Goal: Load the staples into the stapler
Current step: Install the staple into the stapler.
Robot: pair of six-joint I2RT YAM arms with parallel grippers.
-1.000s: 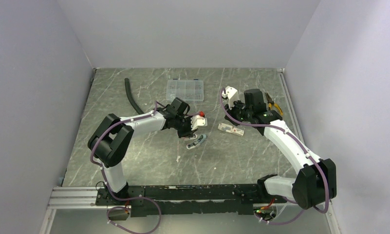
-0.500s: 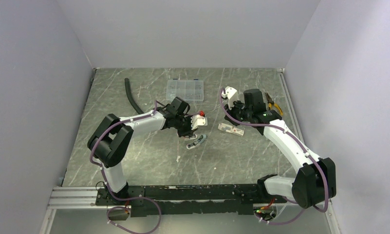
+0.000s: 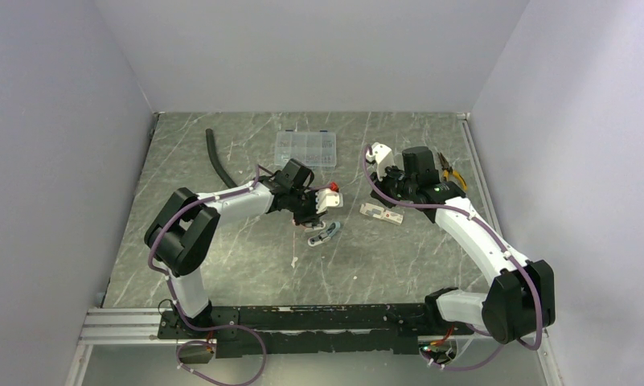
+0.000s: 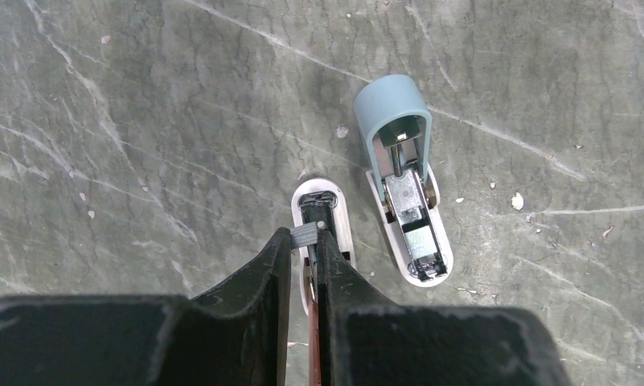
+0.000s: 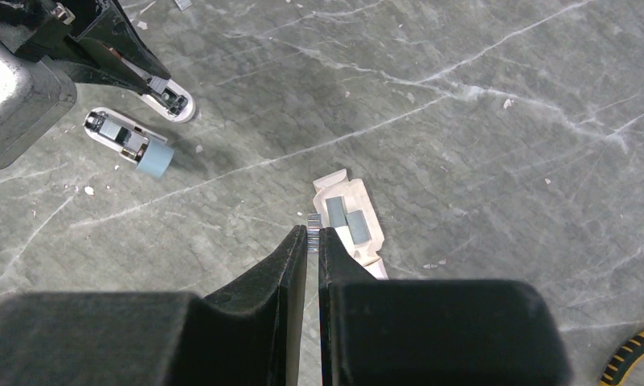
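Staples (image 4: 304, 235) pinched in the nearly closed left tool (image 4: 303, 240) and right tool (image 5: 312, 234) show only in wrist views.

A matt grey-green surface (image 4: 141, 121), veined white like marble, carries a white plastic stapler (image 4: 341, 215) at centre frame and a second stapler (image 4: 395, 104), smooth blue-grey plastic over bright metal. Dull silvery metal staples (image 5: 345, 219) sit in a white, card-like tray (image 5: 334, 178). The left claw (image 4: 304, 238) is matt black plastic.

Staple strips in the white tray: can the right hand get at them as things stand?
Not until it lets go. The tray lies open-topped just ahead of the right hand, with nothing over its loose strips; but the hand is shut on a small staple strip.
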